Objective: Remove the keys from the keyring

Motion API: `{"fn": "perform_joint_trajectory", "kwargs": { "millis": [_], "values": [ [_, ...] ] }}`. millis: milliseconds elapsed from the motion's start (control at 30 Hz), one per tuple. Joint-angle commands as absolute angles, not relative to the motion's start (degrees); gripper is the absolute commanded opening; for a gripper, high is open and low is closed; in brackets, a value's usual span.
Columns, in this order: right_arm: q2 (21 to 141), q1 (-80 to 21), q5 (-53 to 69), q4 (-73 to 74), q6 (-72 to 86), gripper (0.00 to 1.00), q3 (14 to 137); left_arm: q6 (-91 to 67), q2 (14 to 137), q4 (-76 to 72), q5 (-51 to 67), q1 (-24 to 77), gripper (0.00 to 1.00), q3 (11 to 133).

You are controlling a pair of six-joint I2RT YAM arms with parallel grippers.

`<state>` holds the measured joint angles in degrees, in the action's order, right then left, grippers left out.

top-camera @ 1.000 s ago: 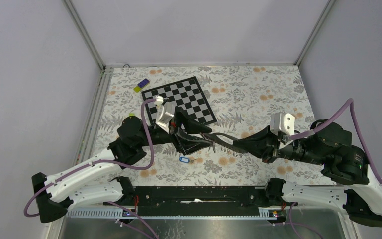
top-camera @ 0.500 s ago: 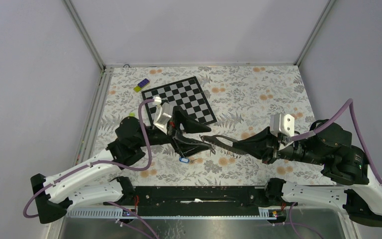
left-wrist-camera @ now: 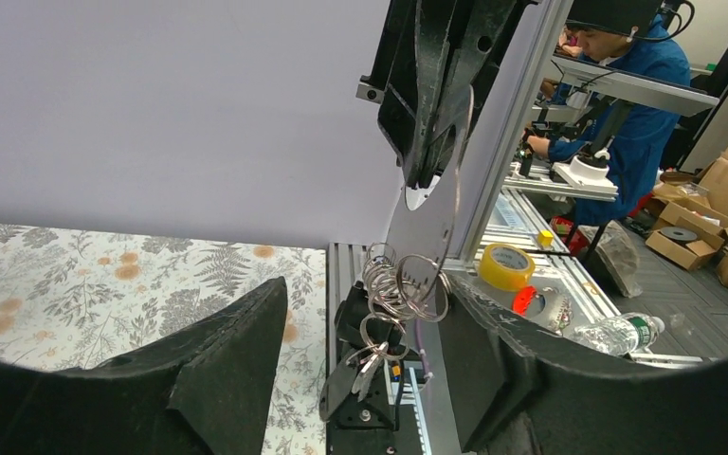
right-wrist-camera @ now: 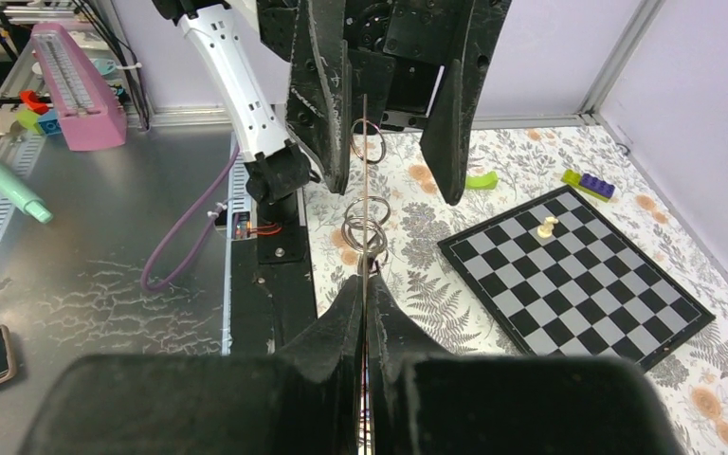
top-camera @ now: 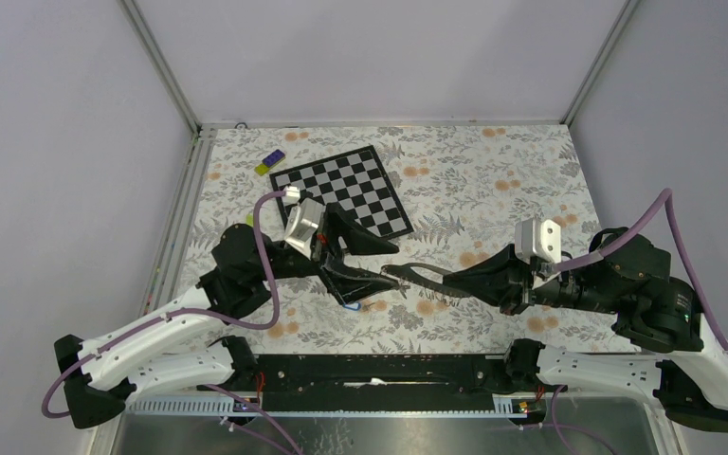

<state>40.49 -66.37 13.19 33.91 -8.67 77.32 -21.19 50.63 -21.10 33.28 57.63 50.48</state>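
Note:
My right gripper [right-wrist-camera: 364, 284] is shut on a thin flat silvery plate with a large hole, seen edge-on in the right wrist view. A chain of wire rings [left-wrist-camera: 400, 284] hangs from that plate, with small keys [left-wrist-camera: 372, 365], one of them dark-headed, at the bottom. The rings also show in the right wrist view [right-wrist-camera: 365, 232]. My left gripper [left-wrist-camera: 370, 294] is open, one finger on each side of the rings. In the top view the left gripper [top-camera: 372, 277] and the right gripper [top-camera: 409, 274] meet tip to tip above the cloth. The blue tag [top-camera: 349, 304] shows just below them.
A chessboard [top-camera: 341, 190] lies behind the left gripper, with a white chess piece [right-wrist-camera: 547, 227] on it. A purple and yellow block [top-camera: 269, 162] lies at the back left. A green piece [right-wrist-camera: 482, 180] lies near the board. The black rail [top-camera: 379, 370] runs along the near edge.
My left arm has drawn nearer and slightly left. My right gripper has barely moved, and the meeting point now sits closer over the blue tag.

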Motion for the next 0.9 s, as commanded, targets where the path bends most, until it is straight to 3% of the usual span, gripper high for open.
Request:
{"fn": "perform_joint_trajectory", "kwargs": {
  "millis": [0,200,467,867],
  "values": [
    [40.13,-66.19,15.97,30.5,-8.0,0.05,78.24,-20.49,50.41,-23.82,35.25,57.6,0.62,51.33],
    [39.95,-66.21,17.68,30.46,-7.81,0.06,78.61,-20.04,50.61,-23.82,35.03,57.58,0.61,50.81],
    [39.12,-66.24,18.17,29.51,-7.44,0.06,78.56,-20.23,50.75,-25.2,35.81,57.57,0.7,50.11],
    [39.27,-66.19,18.46,29.33,-7.37,0.06,78.49,-22.37,53.18,-28.81,37.31,57.58,0.68,50.45]
  ]
}}
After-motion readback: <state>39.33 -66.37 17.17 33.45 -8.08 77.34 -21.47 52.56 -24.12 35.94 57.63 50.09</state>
